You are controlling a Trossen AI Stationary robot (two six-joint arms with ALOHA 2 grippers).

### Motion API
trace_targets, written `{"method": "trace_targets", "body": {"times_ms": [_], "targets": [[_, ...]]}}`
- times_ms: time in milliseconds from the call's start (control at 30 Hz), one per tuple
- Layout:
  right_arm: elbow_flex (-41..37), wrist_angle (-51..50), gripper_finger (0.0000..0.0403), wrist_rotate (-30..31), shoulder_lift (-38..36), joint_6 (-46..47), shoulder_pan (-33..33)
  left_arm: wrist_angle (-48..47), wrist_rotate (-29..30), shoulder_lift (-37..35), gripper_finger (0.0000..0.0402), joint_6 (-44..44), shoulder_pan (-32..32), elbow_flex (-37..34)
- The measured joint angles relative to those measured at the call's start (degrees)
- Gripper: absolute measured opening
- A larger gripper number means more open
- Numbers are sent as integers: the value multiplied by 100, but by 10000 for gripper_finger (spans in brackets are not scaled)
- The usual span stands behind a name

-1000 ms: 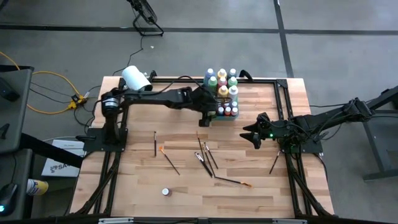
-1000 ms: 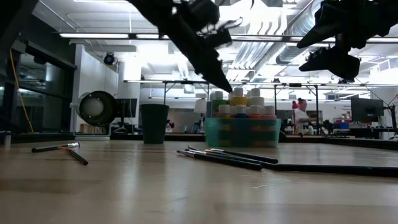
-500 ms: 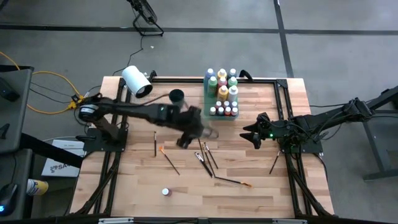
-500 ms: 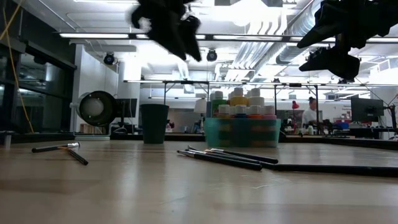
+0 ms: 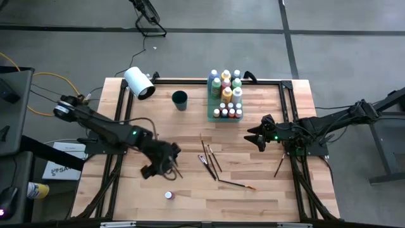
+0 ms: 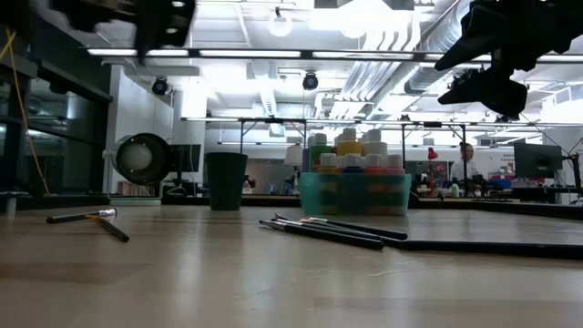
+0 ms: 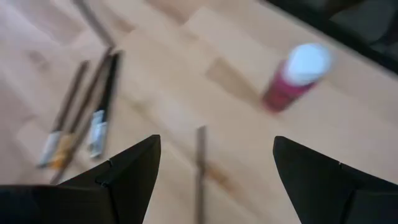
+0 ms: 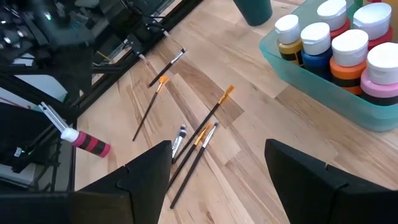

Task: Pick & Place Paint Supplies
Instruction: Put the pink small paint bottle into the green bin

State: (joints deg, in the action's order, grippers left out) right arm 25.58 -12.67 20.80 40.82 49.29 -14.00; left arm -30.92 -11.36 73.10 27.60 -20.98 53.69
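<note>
**Left arm raised over the loose brushes, right arm parked**

Left gripper hangs over the near-left part of the worktop, above an orange-tipped paintbrush. Jaws apart, nothing between them. The left wrist view looks past both fingers at bare wood, a few brushes and a small red paint bottle with a white cap (blurred, but the colours read).

That bottle stands alone near the front edge, just in front of the left gripper.

Right gripper sits raised at the right side of the worktop, jaws apart and empty, pointing toward the middle.

The other paint bottles stand packed in a translucent green tray at the far edge. A dark green cup is just left of the tray; a white roll lies at the far-left corner.

More paintbrushes lie scattered mid-worktop: a cluster of three or four, one orange-tipped brush nearer the front, a single brush to the left, another by the right arm's base.
</note>
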Motion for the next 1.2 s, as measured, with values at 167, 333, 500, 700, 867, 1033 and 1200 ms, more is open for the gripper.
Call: {"method": "trace_targets", "body": {"times_ms": [167, 333, 500, 700, 867, 1033, 1200], "targets": [[0, -1, 252, 0, 0, -1, 1, 539, -99, -286, 306, -101, -563, -613], [0, 0, 252, 0, 0, -1, 0, 1586, -325, -310, 306, -99, -1123, -1101], [0, 0, 252, -2, -2, 1, 0, 2468, -23, -281, 306, -261, -1473, -1470], [0, 0, 252, 0, 0, -1, 2, 2899, 444, -200, 306, -629, -1548, -1692], [0, 0, 252, -1, 0, 1, 2, 3372, 291, 85, 306, -771, -1541, -1778], [0, 10, 252, 0, -2, 1, 2, 3663, 269, 294, 306, -999, -1541, -1790], [0, 2, 252, -1, -2, 1, 1, 4112, 274, 573, 306, -1185, -1543, -1793]]}}
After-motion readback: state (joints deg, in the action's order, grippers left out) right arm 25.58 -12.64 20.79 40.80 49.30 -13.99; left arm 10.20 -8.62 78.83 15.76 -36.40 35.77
